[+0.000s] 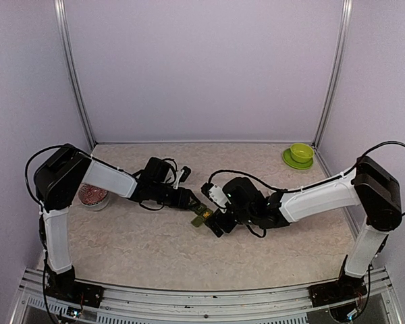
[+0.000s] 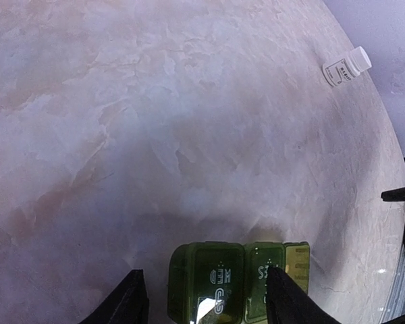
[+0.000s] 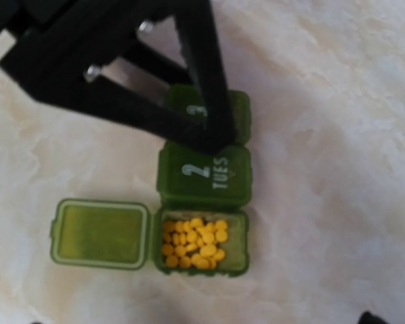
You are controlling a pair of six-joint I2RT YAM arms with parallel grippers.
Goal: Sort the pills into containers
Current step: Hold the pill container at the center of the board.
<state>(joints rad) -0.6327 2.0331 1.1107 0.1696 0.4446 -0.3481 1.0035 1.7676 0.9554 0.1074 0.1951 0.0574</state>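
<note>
The containers point(image 3: 204, 177) are a dark green strip of three joined compartments lying at the table's middle point(image 1: 201, 216). The end compartment stands open, lid point(image 3: 101, 233) folded out, with several yellow pills point(image 3: 194, 243) inside. The "2 TUES" lid and the one beyond it are closed. My left gripper point(image 2: 209, 300) is open and straddles the far end of the strip point(image 2: 209, 280). One finger point(image 2: 287, 297) lies over the middle lid; the other finger point(image 2: 131, 300) stands clear of the strip. My right gripper point(image 1: 212, 209) hovers open just above the strip, holding nothing.
A small white bottle point(image 2: 347, 66) stands upright on the marbled table point(image 1: 155, 243). A lime-green bowl on its saucer point(image 1: 298, 155) sits at the back right corner. A round white-rimmed dish with reddish contents point(image 1: 92, 197) is by the left arm.
</note>
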